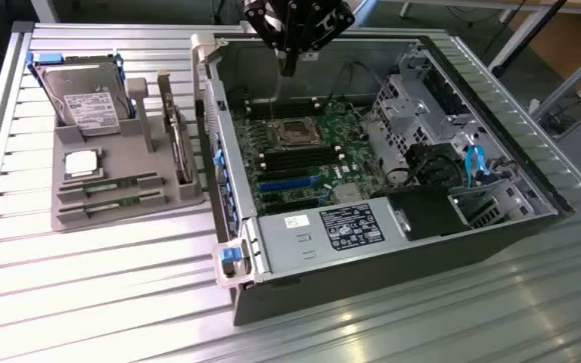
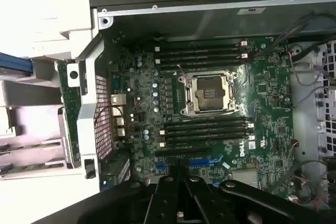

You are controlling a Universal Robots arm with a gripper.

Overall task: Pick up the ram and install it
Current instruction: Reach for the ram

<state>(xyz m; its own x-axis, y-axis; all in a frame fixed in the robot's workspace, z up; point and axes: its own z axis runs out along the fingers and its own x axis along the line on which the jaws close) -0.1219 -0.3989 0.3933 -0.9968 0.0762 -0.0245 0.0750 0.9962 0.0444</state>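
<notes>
Arm's end effector [image 1: 287, 69], closed on nothing, hangs over the open computer case [image 1: 371, 274], well apart from the ram [image 1: 109, 185] in the grey tray [image 1: 69, 220]: likely light, stiff, fragile, best gripped by its long edges.

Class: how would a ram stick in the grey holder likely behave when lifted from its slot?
Probably stiff and light: the ram stick is a thin, narrow green board. Likely fragile if squeezed, being so thin. Seated in a slot of the grey holder, it may bind if pulled askew.
</notes>
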